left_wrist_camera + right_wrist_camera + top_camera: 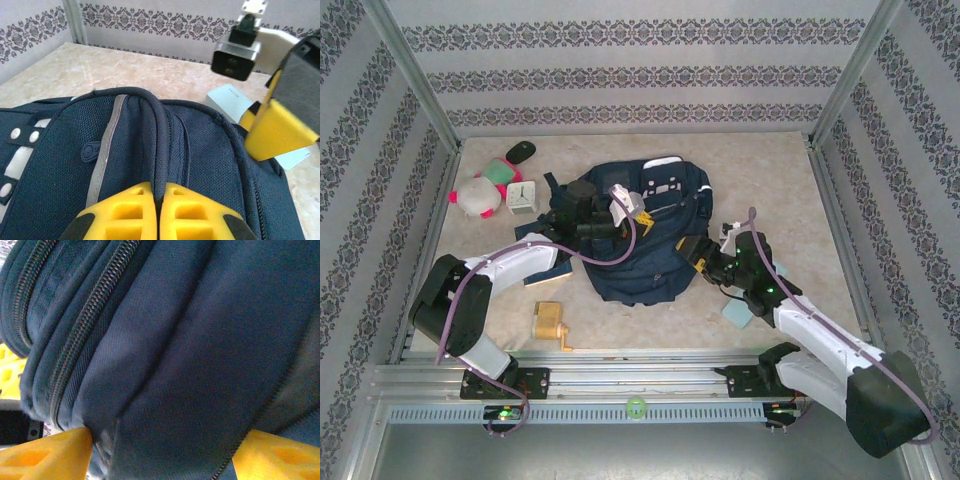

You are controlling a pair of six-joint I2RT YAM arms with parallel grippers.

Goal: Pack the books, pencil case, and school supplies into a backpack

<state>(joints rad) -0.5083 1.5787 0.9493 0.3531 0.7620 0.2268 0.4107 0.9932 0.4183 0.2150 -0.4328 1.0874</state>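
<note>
One table (770,180), pale marbled top. Navy backpack (642,255) lay at centre frame, white patches toward its top end. Left pincer (159,202) was clamped tight on a dark ridge along the backpack's upper seam, fingers meeting around it. Right pincer (167,452) was spread wide at the backpack's right flank, fabric bulging between its fingers (50,452), not pinched. Pale blue pencil case (736,314) lay right of the backpack, partly under the right arm. Yellow-orange pencil sharpener (551,323) sat lower left of the backpack, apart from it. Plush toy (475,196) and white clock (522,196) sat side by side, upper left.
</note>
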